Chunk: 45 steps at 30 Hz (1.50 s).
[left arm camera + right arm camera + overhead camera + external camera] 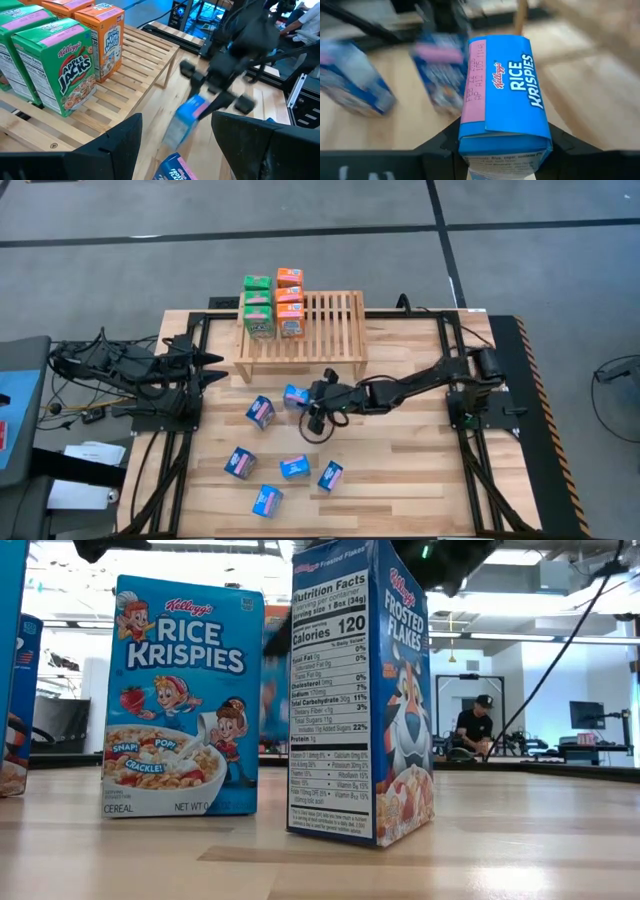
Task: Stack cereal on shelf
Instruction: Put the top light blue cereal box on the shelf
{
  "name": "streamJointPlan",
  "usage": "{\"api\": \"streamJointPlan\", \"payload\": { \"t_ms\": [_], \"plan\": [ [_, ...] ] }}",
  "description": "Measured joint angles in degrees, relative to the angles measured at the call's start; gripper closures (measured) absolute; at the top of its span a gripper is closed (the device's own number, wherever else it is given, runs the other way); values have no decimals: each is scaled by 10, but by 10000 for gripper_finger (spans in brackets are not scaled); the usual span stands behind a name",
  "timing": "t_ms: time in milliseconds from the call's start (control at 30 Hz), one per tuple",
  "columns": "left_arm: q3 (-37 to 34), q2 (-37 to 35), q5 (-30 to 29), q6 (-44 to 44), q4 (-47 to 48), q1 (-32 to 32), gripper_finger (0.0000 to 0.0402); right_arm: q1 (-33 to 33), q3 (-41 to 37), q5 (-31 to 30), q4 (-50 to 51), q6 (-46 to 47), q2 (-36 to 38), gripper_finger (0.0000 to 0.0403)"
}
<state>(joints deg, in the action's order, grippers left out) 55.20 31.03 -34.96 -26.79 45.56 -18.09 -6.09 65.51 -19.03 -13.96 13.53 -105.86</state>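
Observation:
The shelf (310,330) is a light-wood slatted rack at the table's far middle. Green and orange cereal boxes (272,302) stand on its left part, and they also show in the left wrist view (65,65). My right gripper (306,404) reaches in from the right, just in front of the shelf. It is shut on a blue Rice Krispies box (502,95), which also shows in the left wrist view (187,117). My left gripper (215,370) waits open and empty at the table's left, pointing at the shelf. My right gripper pinches the blue box between its two fingers, on two opposite faces near one end (465,137). The fingers come slanting down from the table's right. The box sticks out past the fingertips, tilted, its printed narrow side toward the wrist camera.
Several blue boxes lie loose on the table in front of the shelf (260,412) (294,467) (266,500). In the low view a Rice Krispies box (185,700) and a Frosted Flakes box (365,690) stand upright. The right half of the shelf top (335,320) is bare. A person sits in the room behind (470,730).

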Motion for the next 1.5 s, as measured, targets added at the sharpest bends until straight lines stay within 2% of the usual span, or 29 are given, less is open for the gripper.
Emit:
{"api": "streamJointPlan", "payload": {
  "t_ms": [233,367,533,633,767,900,1133,1300,1500],
  "plan": [
    [0,0,-3,0,-1,0,173,30,0,33,83,-73,156,227],
    [0,0,-8,0,-1,0,173,69,1,43,128,-111,255,228],
    [0,0,-41,-2,-2,0,173,162,26,48,214,-184,329,228],
    [0,0,-65,-10,-2,0,173,243,62,114,260,-213,337,228],
    [0,0,-98,-23,-2,0,173,357,98,266,267,-252,317,228],
    [0,0,-130,-36,-2,0,173,441,124,364,275,-315,277,229],
    [0,0,-191,-53,0,1,173,505,197,504,274,-351,153,229],
    [0,0,-219,-71,1,1,173,511,267,537,285,-381,69,228],
    [0,0,-228,-85,1,1,173,510,342,540,331,-421,1,228]
  ]
}}
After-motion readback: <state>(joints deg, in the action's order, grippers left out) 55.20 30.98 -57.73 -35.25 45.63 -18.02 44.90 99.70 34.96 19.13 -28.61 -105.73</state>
